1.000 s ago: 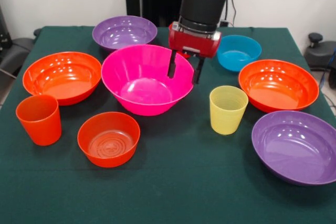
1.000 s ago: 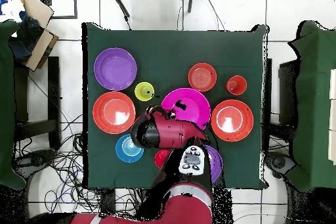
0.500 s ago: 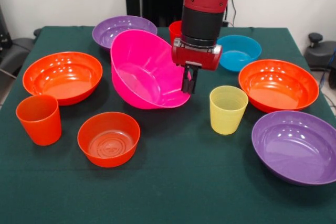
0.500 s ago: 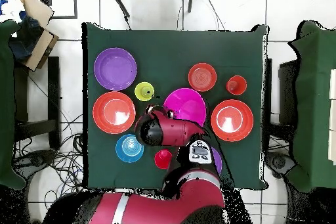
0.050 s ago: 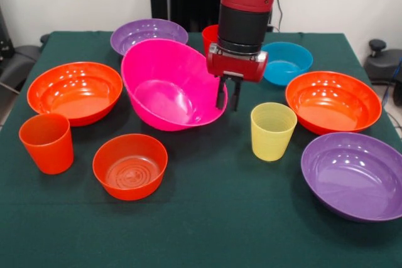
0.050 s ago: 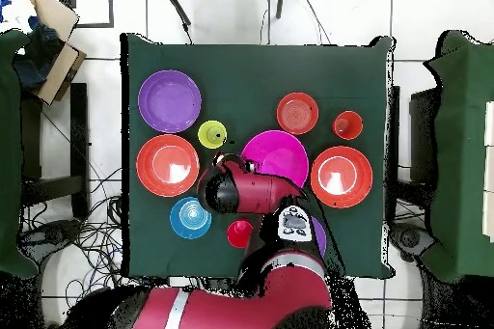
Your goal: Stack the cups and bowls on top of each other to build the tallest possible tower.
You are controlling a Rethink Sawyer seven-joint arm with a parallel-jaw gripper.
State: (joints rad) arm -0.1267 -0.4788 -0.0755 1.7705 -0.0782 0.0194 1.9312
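Front: my gripper (image 5: pixel 228 100) is parted, fingers straddling the right rim of the pink bowl (image 5: pixel 166 89), which sits tilted at table centre. Overhead: my arm (image 6: pixel 246 193) covers the gripper; pink bowl (image 6: pixel 277 154) beside the yellow cup (image 6: pixel 212 134).

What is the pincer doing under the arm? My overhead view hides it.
Observer: In the front view, the pincer is down at the pink bowl, at its rim on the side nearest the yellow cup. It is partly open.
Operator: Is the bowl sitting flat?
Observer: No, it is tilted, with its mouth turned toward the front camera.
Operator: And the purple bowl that the arm covers?
Observer: It is upright and empty.
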